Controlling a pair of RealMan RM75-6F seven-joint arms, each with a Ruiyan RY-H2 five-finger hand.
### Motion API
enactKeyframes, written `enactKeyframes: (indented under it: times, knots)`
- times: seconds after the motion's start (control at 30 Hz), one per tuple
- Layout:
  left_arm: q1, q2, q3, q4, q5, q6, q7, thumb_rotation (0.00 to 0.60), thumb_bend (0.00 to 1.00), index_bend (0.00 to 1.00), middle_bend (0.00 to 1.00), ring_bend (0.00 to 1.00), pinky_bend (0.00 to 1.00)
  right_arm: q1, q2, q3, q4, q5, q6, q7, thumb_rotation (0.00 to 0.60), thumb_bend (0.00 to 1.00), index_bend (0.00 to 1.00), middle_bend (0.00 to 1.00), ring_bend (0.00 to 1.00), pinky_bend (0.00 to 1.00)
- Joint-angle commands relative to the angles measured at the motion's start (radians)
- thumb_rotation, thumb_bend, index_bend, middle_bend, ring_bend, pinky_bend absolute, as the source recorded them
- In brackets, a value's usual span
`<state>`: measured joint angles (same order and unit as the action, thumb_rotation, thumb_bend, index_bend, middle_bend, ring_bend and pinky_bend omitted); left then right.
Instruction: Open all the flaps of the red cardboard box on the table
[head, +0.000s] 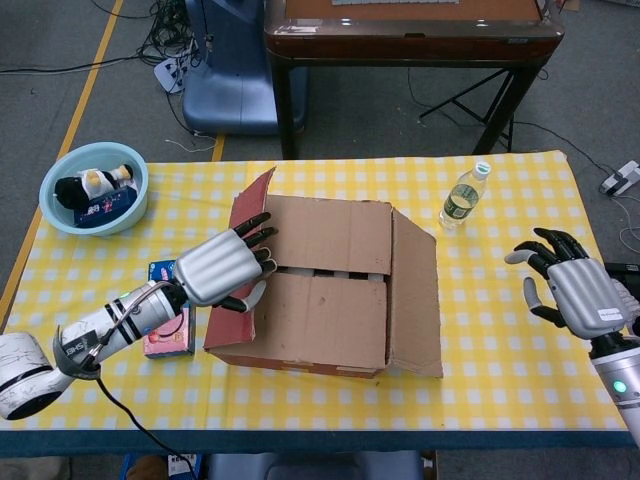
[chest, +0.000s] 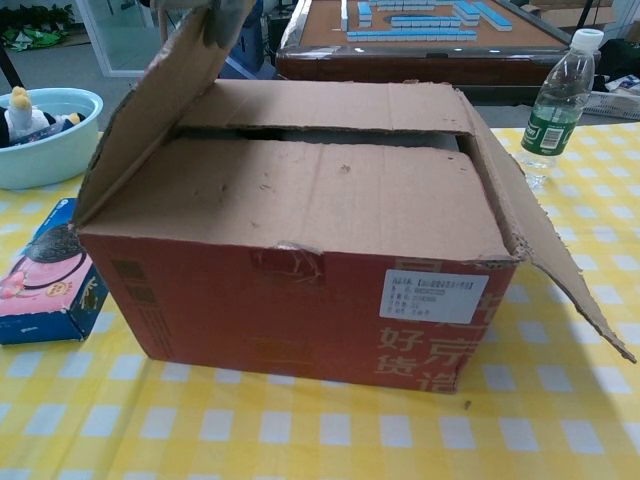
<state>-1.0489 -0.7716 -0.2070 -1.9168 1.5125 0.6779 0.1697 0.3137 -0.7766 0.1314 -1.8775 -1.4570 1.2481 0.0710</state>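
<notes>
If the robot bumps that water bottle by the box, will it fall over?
Probably, yes. The water bottle stands tall and narrow on the tablecloth, so a nudge could tip it. It looks round, so it may roll afterwards. Clear plastic suggests it wouldn't break.

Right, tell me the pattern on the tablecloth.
The tablecloth is a yellow and white check, clearest in the head view.
</notes>
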Motion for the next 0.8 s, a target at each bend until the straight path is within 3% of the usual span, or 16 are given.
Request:
enactKeyframes:
  times: [0.03, 0.33, 0.8]
  knots:
    - [0.022, 0.033, -0.001, -0.018, -0.027, 0.008, 0.021, 0.122, 0.66, 0.53, 0.46, 0.12, 0.0, 0.001, 0.001, 0.001, -0.002, -0.001, -0.001, 0.001, 0.6, 0.6, 0.32, 0.27, 0.1, 0.1]
    - [0.07, 0.115, -0.016, -0.045, -0.071, 0.046, 0.061, 0.122, 0.66, 0.54, 0.47, 0.13, 0.0, 0.011, 0.003, 0.009, -0.01, 0.003, -0.011, -0.004, 0.6, 0.6, 0.32, 0.27, 0.1, 0.1]
    - [0.099, 0.171, -0.007, -0.049, -0.191, 0.004, 0.19, 0.12, 0.66, 0.54, 0.47, 0.13, 0.0, 0.029, -0.011, 0.016, -0.003, 0.009, -0.031, -0.004, 0.6, 0.6, 0.32, 0.27, 0.1, 0.1]
